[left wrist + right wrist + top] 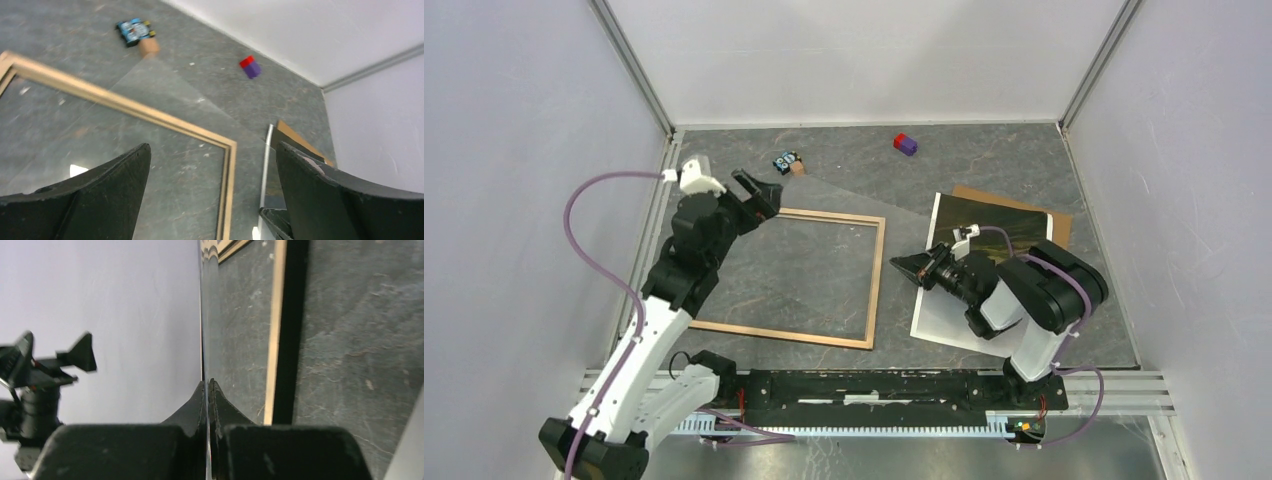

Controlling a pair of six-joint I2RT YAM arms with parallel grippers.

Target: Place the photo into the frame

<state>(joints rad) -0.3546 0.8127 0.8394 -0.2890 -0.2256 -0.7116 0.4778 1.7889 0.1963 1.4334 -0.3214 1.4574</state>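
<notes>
The light wood frame [879, 280] lies flat left of centre; it also shows in the left wrist view [150, 114] and the right wrist view [274, 340]. The photo [994, 225], dark landscape up, lies at the right under my right arm; its white edge shows in the left wrist view [265, 165]. My right gripper [902, 265] [206, 382] is shut on the edge of a thin clear pane [844, 200] [202, 315] that slants over the frame. My left gripper [762, 192] [212, 146] is open and empty above the frame's far left part.
A brown backing board [1059, 222] lies under the photo. A small toy car with a brown block [787, 161] and a red and purple block [905, 143] lie near the back wall. Walls close in left, right and back.
</notes>
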